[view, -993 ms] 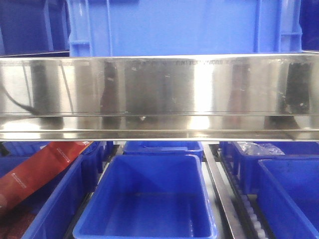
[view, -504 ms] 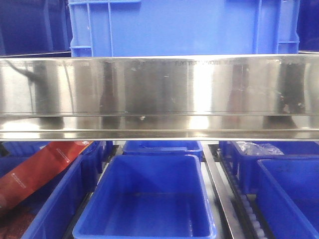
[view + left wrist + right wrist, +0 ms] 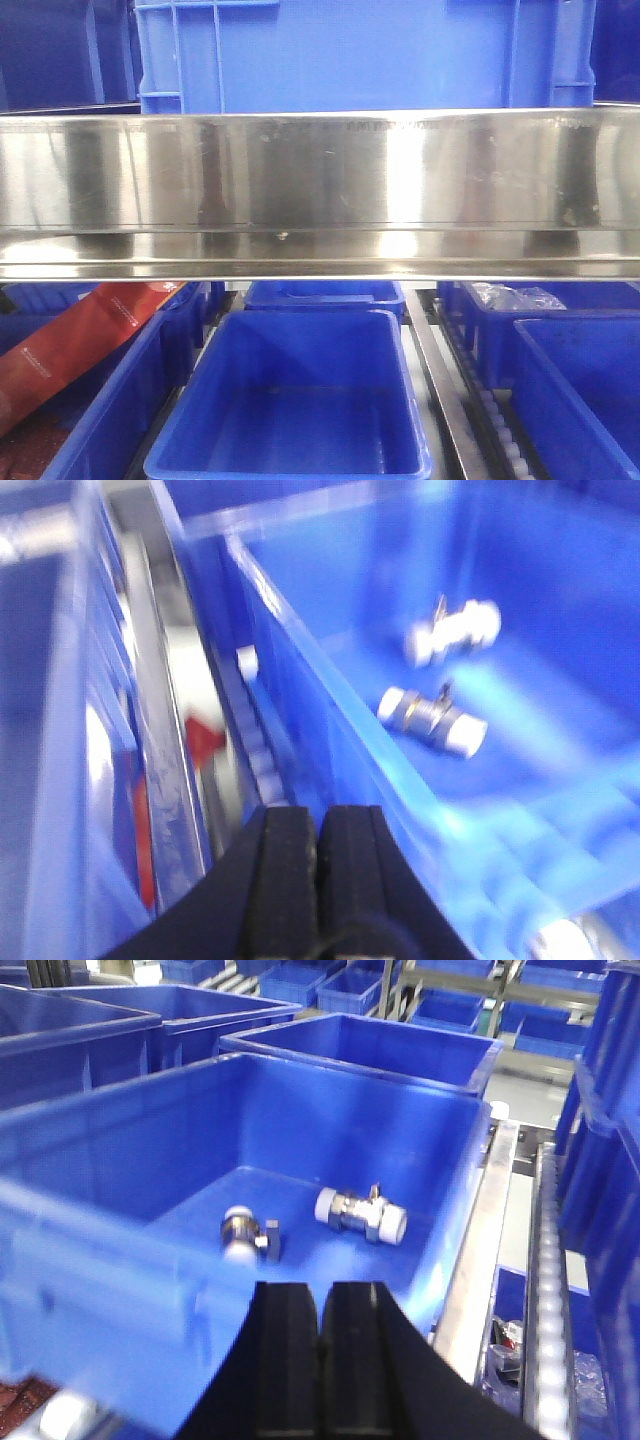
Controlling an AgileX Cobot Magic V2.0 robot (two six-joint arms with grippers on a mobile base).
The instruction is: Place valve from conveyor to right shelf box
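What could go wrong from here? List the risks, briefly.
1. The right gripper is shut and empty just outside the blue box; dropping lower could hit its near wall.
2. Two valves, one and another, lie loose on the box floor and could roll if it is knocked.
3. The left gripper, also shut, hangs over a thin bin wall in a blurred view, so its clearance is uncertain.
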